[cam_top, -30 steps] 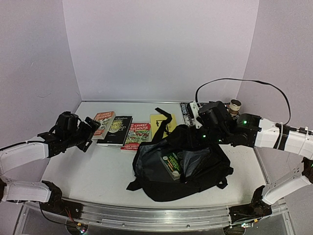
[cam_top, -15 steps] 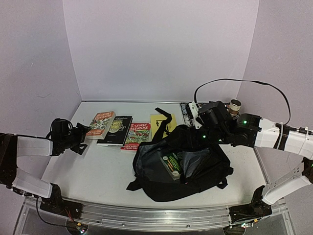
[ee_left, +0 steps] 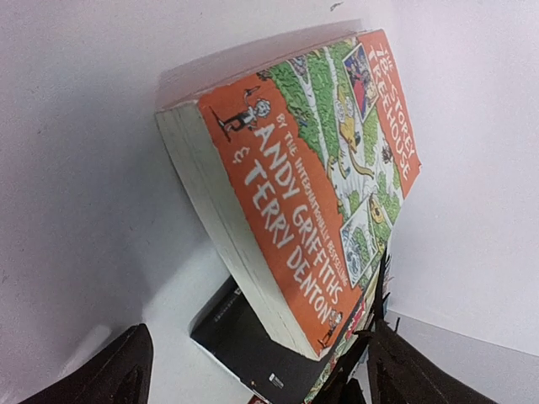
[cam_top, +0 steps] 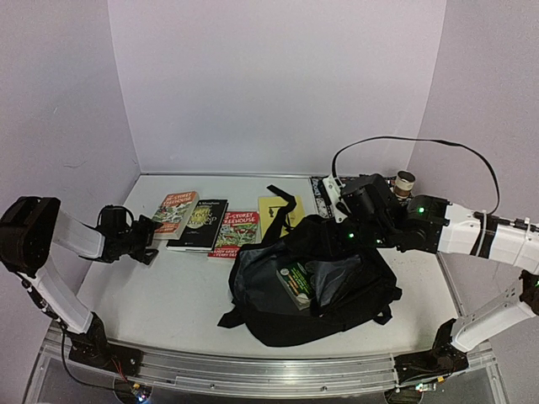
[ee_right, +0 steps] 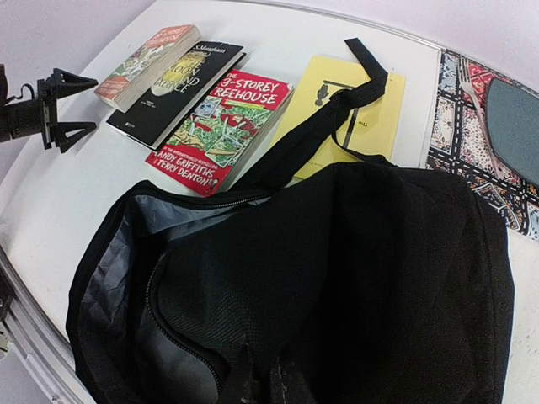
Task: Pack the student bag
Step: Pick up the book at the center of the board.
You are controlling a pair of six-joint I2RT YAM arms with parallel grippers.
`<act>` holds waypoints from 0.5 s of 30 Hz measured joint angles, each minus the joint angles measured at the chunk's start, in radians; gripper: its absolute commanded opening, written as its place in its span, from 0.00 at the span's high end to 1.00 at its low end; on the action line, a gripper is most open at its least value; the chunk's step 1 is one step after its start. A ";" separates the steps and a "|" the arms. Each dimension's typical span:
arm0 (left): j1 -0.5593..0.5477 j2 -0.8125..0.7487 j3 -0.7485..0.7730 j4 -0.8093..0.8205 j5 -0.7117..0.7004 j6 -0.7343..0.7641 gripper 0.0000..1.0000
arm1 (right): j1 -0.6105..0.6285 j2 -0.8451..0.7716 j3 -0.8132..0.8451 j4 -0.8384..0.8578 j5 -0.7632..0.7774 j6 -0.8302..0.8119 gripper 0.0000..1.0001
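Note:
The black student bag (cam_top: pixel 316 290) lies open in the middle of the table, and a green book (cam_top: pixel 295 284) shows inside it. My right gripper (cam_top: pixel 344 234) is shut on the bag's top fabric and holds the opening up; in the right wrist view its fingertips (ee_right: pixel 268 389) pinch the bag (ee_right: pixel 354 269). My left gripper (cam_top: pixel 152 242) is open and low on the table, just short of the orange book (cam_top: pixel 175 210). In the left wrist view that orange book (ee_left: pixel 320 185) lies between the open fingers (ee_left: pixel 109 370), apart from them.
A black book (cam_top: pixel 200 223), a red book (cam_top: pixel 236 231) and a yellow book (cam_top: pixel 278 210) lie in a row behind the bag. The orange book overlaps the black book (ee_left: pixel 244 337). A patterned placemat (ee_right: pixel 472 93) with a fork lies at the back right.
My left arm has lifted at the elbow and its gripper is low on the table, facing the orange book. The right gripper and the bag have not moved.

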State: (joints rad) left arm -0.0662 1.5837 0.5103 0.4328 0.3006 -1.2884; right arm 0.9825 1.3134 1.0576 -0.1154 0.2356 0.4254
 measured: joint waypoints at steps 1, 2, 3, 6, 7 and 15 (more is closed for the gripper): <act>0.000 0.021 0.003 0.018 0.003 -0.004 0.12 | 0.000 0.002 0.001 0.000 0.000 -0.003 0.95; 0.001 0.040 0.007 0.040 0.007 -0.010 0.12 | 0.000 0.006 0.002 0.000 0.000 -0.006 0.95; 0.001 0.057 0.013 0.064 0.010 -0.020 0.13 | 0.000 0.009 0.003 0.000 -0.001 -0.010 0.95; 0.002 0.111 0.023 0.147 0.018 -0.046 0.14 | 0.000 0.017 0.009 0.000 -0.003 -0.017 0.95; 0.002 0.129 0.026 0.176 0.022 -0.054 0.14 | 0.000 0.018 0.011 0.000 -0.003 -0.019 0.95; 0.002 0.233 0.038 0.357 0.038 -0.132 0.17 | 0.000 0.024 0.023 -0.004 -0.002 -0.038 0.94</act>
State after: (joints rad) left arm -0.0643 1.8165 0.5484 0.7894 0.3386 -1.4201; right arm 0.9825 1.3373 1.0801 -0.1192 0.2333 0.3877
